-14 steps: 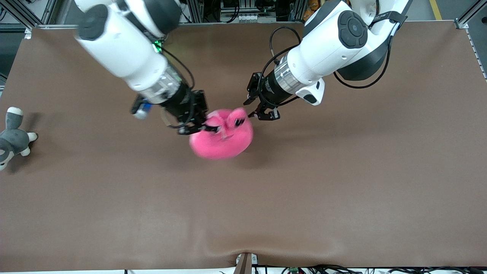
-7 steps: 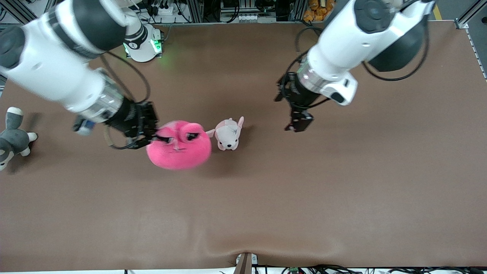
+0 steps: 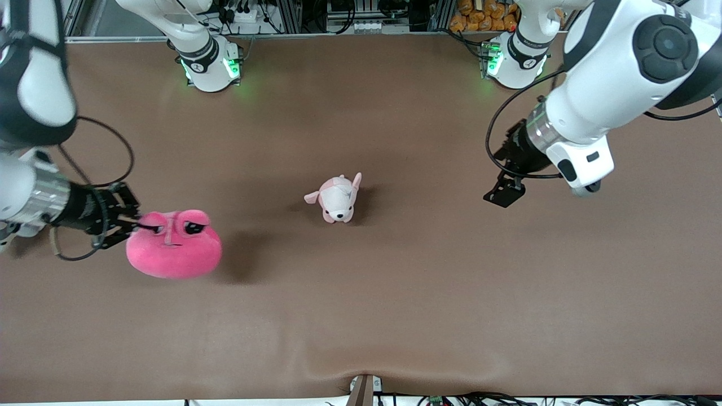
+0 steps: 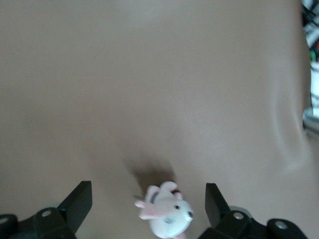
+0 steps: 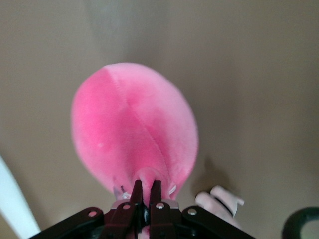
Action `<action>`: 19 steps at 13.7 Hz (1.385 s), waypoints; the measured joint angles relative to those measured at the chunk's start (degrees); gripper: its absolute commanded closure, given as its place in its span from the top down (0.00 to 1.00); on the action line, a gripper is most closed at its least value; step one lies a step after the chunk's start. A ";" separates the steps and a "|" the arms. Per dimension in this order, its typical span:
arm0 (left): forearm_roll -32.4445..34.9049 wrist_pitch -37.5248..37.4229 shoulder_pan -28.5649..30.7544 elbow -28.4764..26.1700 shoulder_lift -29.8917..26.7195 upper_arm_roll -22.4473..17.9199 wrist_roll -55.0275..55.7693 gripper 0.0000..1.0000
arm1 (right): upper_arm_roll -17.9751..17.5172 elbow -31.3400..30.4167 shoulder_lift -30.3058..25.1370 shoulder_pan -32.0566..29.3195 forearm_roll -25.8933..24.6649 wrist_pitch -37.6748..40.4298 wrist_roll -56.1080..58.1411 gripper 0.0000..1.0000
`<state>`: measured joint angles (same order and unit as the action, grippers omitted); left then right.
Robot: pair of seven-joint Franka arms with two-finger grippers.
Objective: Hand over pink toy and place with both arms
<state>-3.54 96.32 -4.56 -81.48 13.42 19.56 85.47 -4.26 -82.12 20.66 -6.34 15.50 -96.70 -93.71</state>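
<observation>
Right gripper [image 3: 131, 224] clamped on pink toy [image 3: 174, 252], hanging face-up, left gripper [image 3: 503, 194] spread apart over table [image 3: 395, 293]

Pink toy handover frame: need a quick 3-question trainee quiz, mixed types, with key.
1. True or false: the right claw is shut on the pink toy.
2. The left claw is: A) shut on the pale puppy; B) open and holding nothing; C) shut on the pink toy.
3. Fill in: the pink toy is toward the ___ arm's end of the table.

Key: 1 true; 2 B; 3 right.
</observation>
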 measured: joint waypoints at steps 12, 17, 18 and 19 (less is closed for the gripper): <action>6.53 -10.21 4.69 2.35 -0.76 -1.47 -48.05 1.00 | -0.25 -14.95 1.57 -12.00 3.65 -1.44 25.81 0.00; 6.57 -14.19 5.52 2.98 -6.18 -3.47 -57.29 1.00 | -0.21 -17.39 1.69 -15.64 3.65 -1.33 31.17 0.24; 6.57 -15.27 4.83 2.43 -7.36 -5.15 -59.75 1.00 | -0.21 -17.58 1.71 -15.97 3.65 -1.20 31.63 0.77; 6.47 -15.76 4.25 1.38 -8.60 -7.15 -62.66 1.00 | -0.21 -17.60 1.77 -16.18 3.65 -0.81 31.96 0.94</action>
<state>2.93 80.56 -0.31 -80.09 4.82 12.40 22.81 -4.47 -99.72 22.44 -22.52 19.15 -97.51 -61.75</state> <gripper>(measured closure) 0.000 0.855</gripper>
